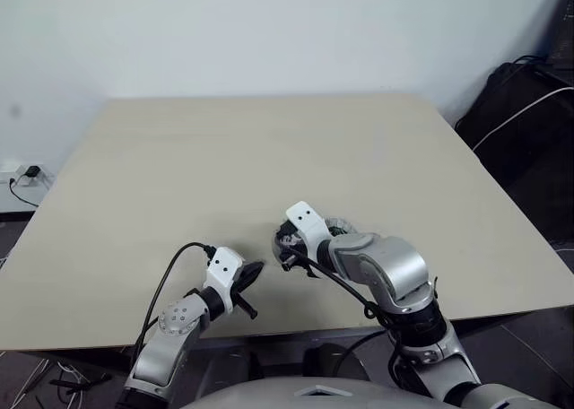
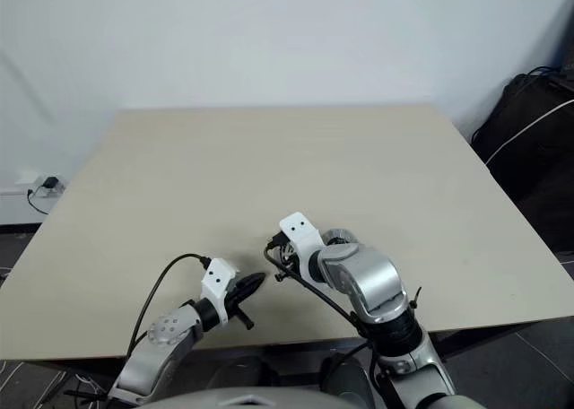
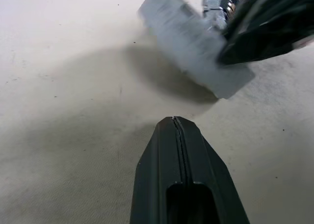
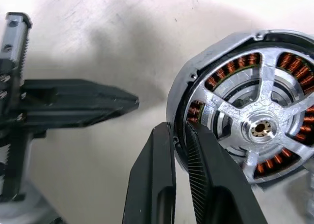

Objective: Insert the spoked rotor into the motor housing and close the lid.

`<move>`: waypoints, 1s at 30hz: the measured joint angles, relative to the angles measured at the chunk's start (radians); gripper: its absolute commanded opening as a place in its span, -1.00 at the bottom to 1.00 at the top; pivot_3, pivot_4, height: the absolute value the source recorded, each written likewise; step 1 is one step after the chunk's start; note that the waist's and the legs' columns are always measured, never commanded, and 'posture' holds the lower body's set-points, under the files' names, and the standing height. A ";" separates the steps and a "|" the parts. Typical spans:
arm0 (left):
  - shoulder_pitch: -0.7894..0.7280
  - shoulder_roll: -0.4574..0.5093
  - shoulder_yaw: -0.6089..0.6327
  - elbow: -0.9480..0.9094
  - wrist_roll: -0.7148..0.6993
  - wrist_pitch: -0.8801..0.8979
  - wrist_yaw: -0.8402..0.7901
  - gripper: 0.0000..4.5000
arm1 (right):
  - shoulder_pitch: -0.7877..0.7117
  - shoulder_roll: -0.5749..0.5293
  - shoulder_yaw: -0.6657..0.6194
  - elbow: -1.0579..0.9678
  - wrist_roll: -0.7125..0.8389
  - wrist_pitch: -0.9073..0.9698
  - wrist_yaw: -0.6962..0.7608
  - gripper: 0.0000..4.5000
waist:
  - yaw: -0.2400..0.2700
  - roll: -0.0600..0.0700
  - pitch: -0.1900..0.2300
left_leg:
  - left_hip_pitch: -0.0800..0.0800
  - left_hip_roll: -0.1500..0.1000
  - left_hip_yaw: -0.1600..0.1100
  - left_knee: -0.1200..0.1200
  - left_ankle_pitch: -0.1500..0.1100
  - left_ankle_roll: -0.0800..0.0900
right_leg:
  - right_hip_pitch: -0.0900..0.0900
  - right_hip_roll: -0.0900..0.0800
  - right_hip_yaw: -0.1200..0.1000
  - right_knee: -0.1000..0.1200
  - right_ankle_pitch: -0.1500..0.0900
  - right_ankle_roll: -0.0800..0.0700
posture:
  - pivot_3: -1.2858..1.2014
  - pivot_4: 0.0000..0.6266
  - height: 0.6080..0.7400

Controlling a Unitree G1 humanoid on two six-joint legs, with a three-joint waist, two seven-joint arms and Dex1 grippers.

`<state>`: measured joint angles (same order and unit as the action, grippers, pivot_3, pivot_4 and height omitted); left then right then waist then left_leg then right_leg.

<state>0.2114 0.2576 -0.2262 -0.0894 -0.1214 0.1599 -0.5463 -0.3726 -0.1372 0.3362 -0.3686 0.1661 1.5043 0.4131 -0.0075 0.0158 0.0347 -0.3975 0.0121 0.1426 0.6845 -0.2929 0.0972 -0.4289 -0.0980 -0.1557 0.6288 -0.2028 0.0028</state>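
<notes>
Fingers of the right gripper (image 4: 180, 150) are nearly closed, pinching the rim of the motor housing (image 4: 245, 106), a round squat part with a pale grey outer shell, copper-brown windings around the inside and a silver centre. One finger sits on the outside of the rim and the other on the inside. Within the housing lies the spoked rotor (image 4: 262, 121), its shiny silver spokes running out from a central hub over the windings. The housing is held tilted just above the pale beige tabletop (image 1: 269, 158), close to the near edge and a little toward its right half; in the head views the right wrist and forearm cover most of it, leaving only a bit showing under the fingers.

Just to the left of it, the left gripper (image 1: 255, 269) hangs low over the tabletop near the near edge, its two black fingers pressed fully together with nothing between them, their tips aimed toward the right gripper. The two grippers are near each other but apart.
</notes>
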 measured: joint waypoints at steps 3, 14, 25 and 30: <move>0.002 0.000 0.001 0.000 0.000 0.000 0.001 -1.00 | -0.007 0.019 0.006 0.066 0.004 -0.054 -0.022 -0.96 | 0.000 0.000 0.000 | 0.000 0.000 0.000 0.000 0.000 0.000 | 0.000 0.000 0.000 0.000 0.000 0.000 | 0.03 -1.00 1.00; 0.011 0.001 0.002 0.000 0.000 0.000 0.003 -1.00 | -0.018 0.042 0.039 0.217 0.006 -0.212 -0.057 -0.55 | -0.002 0.001 0.000 | 0.001 0.000 0.000 0.000 0.003 -0.005 | 0.001 0.000 0.003 0.000 0.003 0.004 | 0.03 -1.00 1.00; 0.006 0.001 0.003 0.000 -0.001 0.000 0.002 -1.00 | -0.073 0.000 -0.001 0.084 0.042 -0.197 -0.065 -0.55 | -0.004 0.004 0.001 | -0.001 0.000 0.000 -0.003 0.001 -0.002 | -0.002 0.000 0.002 0.000 0.002 0.003 | 0.03 -1.00 1.00; 0.000 0.002 0.003 0.000 -0.002 0.000 0.000 -1.00 | -0.085 -0.063 0.007 -0.015 0.013 -0.403 -0.062 -0.83 | -0.005 0.003 0.002 | -0.001 0.000 0.000 -0.004 0.001 -0.002 | -0.002 0.001 0.000 0.000 0.002 0.003 | 0.03 -1.00 1.00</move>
<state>0.2118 0.2595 -0.2234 -0.0896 -0.1233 0.1603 -0.5464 -0.4575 -0.1999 0.3428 -0.3838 0.1794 1.1016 0.3507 -0.0121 0.0192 0.0363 -0.3981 0.0125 0.1429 0.6803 -0.2915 0.0950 -0.4310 -0.0967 -0.1555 0.6285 -0.2010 0.0062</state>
